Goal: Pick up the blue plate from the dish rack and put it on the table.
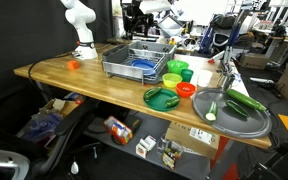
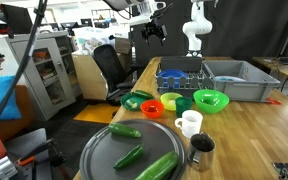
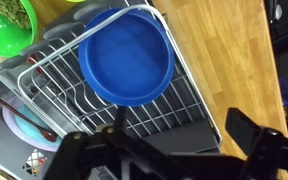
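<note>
Black two-finger gripper point(image 3: 169, 150), jaws spread wide and empty, poised above the round bright-blue plastic plate point(image 3: 127, 57) lying in the grey wire dish rack point(image 3: 189, 115): approach step, the next move probably requiring descent and closure on the plate's rim.

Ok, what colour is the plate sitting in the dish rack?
Solid bright blue; the plate shows best in the wrist view.

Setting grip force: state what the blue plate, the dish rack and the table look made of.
Blue plate: probably plastic, uniform bright colour with soft sheen. Dish rack: metal wire, thin pale-grey rods, possibly coated. Table: wood, visible grain, light-brown satin finish.
</note>
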